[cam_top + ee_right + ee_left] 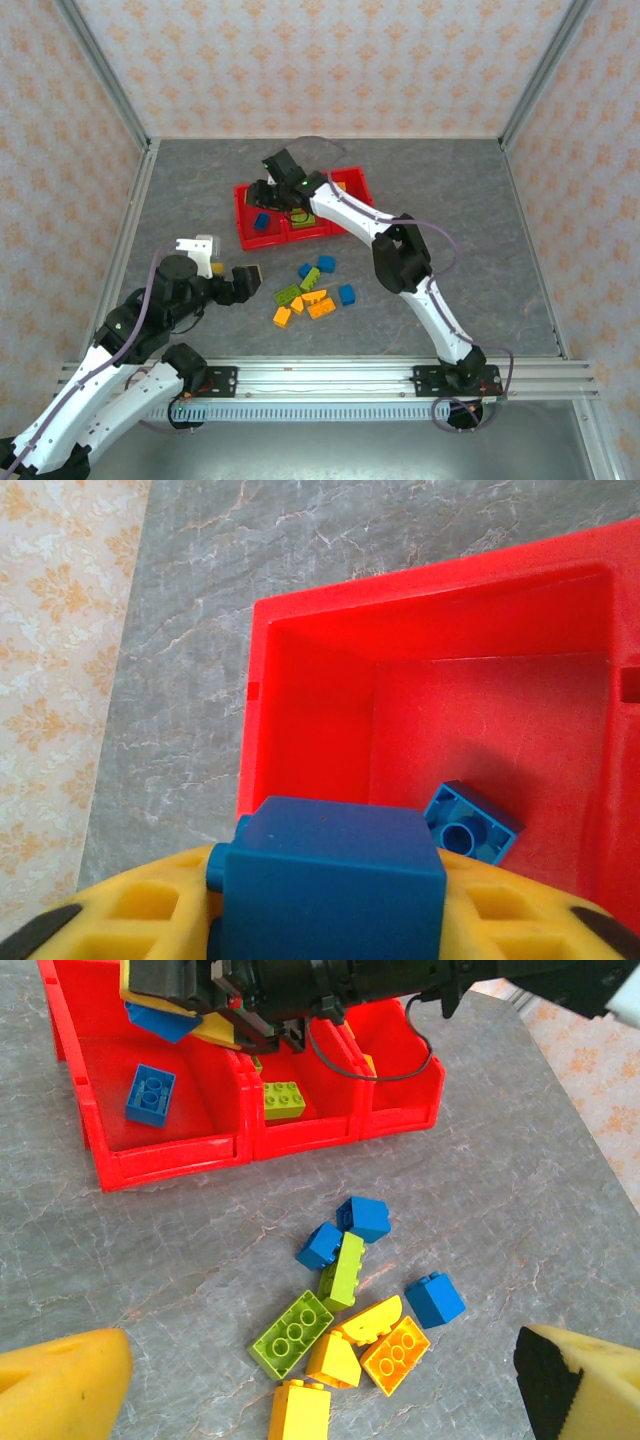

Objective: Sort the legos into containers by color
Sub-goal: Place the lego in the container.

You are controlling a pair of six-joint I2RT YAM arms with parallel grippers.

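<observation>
One blue lego (330, 880) is pinched between the yellow pads (140, 900) of the right end effector (264, 193), which hangs over the left bin (310, 710) of the red containers (170, 1160); a second blue brick (470, 825) lies on that bin's floor (a lime brick (284, 1100) sits in the middle bin (300, 1138)). The left end effector (230, 268) is spread wide and empty, hovering near the loose legos (342, 1270), which lie clustered on the grey bench (520, 1160) in front of the containers.
</observation>
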